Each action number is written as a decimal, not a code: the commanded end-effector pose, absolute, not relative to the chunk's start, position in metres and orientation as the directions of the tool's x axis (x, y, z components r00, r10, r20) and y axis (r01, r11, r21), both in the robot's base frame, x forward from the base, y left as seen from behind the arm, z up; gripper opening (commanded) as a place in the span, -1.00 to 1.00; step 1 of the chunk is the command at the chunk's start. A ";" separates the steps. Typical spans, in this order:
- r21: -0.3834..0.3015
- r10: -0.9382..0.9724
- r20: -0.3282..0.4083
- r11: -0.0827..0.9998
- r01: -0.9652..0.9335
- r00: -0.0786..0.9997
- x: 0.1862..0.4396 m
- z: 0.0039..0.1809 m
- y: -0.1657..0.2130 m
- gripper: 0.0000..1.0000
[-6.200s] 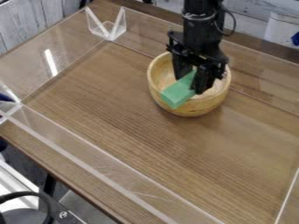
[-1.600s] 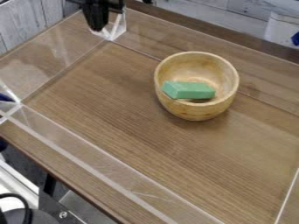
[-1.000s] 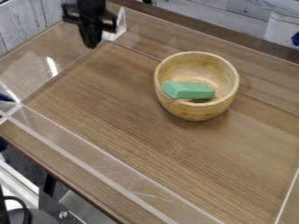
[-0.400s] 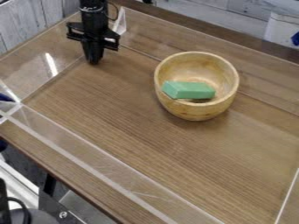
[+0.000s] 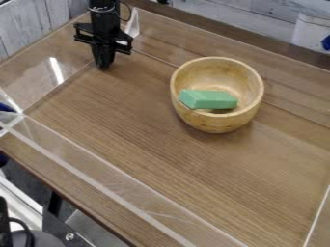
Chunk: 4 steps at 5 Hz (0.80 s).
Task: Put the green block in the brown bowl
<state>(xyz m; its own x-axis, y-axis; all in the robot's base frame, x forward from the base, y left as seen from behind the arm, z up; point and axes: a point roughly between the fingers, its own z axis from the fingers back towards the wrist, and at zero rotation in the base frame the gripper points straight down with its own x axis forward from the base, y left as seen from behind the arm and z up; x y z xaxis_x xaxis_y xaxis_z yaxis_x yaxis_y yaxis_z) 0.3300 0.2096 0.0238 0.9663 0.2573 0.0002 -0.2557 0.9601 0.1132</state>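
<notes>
So the green block [image 5: 207, 99] is sitting tilted inside the brown bowl [image 5: 218, 93], well off to the right of the tool [image 5: 104, 63] and a bit nearer the camera. The tool points straight down at the back left part of the wooden surface [image 5: 154, 154], jaws pinched together with nothing in them, tips right down near the wood. A clear plastic wall [image 5: 123, 29] stands just behind the tool.

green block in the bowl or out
In: the green block lies tilted inside the brown bowl, its left end up at the rim.
</notes>
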 end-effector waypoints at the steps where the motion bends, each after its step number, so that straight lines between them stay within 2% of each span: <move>1: 0.130 0.244 0.045 0.960 -0.248 0.969 0.340 0.035 0.211 -1.00; 3: 0.129 0.238 0.041 0.962 -0.241 0.970 0.343 0.031 0.210 -1.00; 4: 0.128 0.236 0.040 0.963 -0.239 0.971 0.344 0.032 0.210 1.00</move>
